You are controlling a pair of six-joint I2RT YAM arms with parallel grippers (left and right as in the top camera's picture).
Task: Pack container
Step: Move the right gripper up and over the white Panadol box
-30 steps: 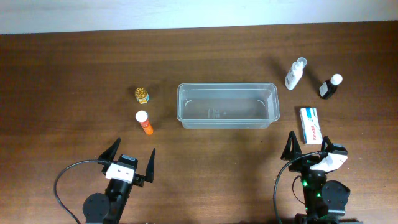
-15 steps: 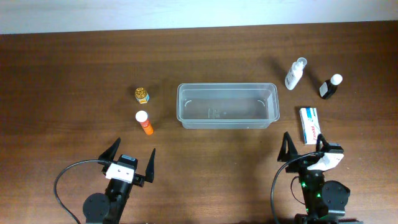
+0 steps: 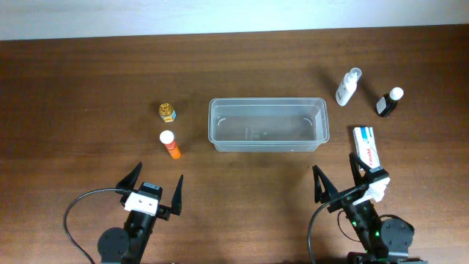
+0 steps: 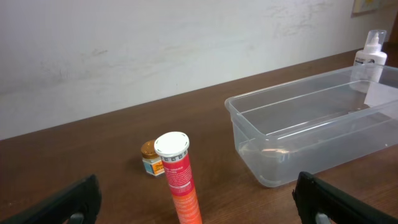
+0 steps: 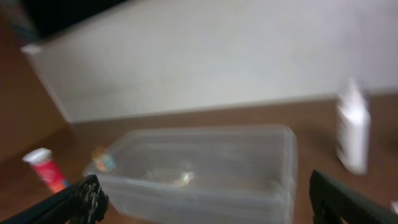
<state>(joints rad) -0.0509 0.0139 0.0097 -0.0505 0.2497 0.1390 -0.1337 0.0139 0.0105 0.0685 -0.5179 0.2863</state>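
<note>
Overhead view: the left gripper and right gripper are being held wide and empty. The container is lying ahead, between the two finger pairs. The box, just beyond the right gripper's fingers, is lying still as the gripper moves left, away from it.

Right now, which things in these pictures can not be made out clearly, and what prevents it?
White box: overhead only, print too small to read.
Dark bottle: overhead only, label too small.
Spray bottle: right wrist view is blurred, so detail is lost.
Orange tube: left wrist view, lower end cut off by the bottom edge.
Container: marks on its floor, overhead, too faint to identify.
</note>
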